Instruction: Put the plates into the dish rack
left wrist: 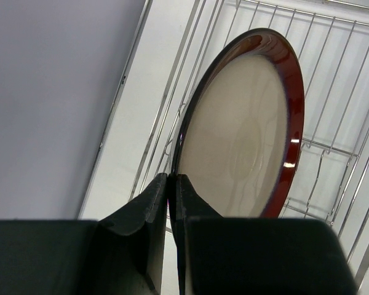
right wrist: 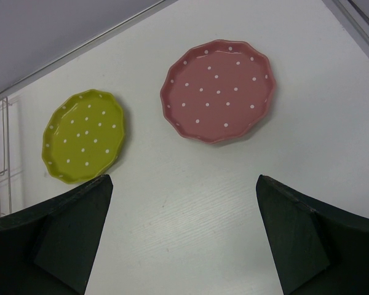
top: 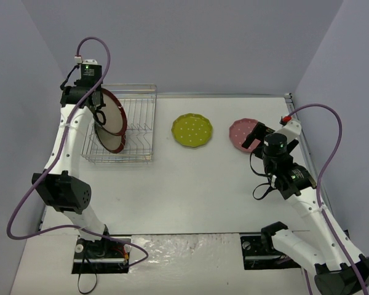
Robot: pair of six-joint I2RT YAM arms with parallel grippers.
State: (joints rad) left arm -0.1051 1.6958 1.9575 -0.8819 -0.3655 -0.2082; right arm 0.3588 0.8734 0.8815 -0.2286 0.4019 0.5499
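The left gripper [left wrist: 171,182], jaws pressed together on the rim, is pinching a large dark-rimmed plate [left wrist: 246,135] and holding it on edge, tilted, above the dish rack [top: 141,132] at the table's far left. A second dark-rimmed plate [top: 109,138] is leaning among the tines just beneath it. The right gripper [right wrist: 182,184], jaws spread wide and holding nothing, is hovering near the pink plate [right wrist: 218,92]. The yellow-green plate [right wrist: 83,136] is lying flat beside it. Both are resting on the white table [top: 190,184], well apart from the rack.

The plates are looking rigid, glossy and probably breakable, so they are likely slippery in a thin rim pinch, and the large one is probably weighty enough to swing. The rim is the only sensible hold; the small flat plates are offering just their raised scalloped edges. The racked plate and upright tines are crowding the space under the held plate.
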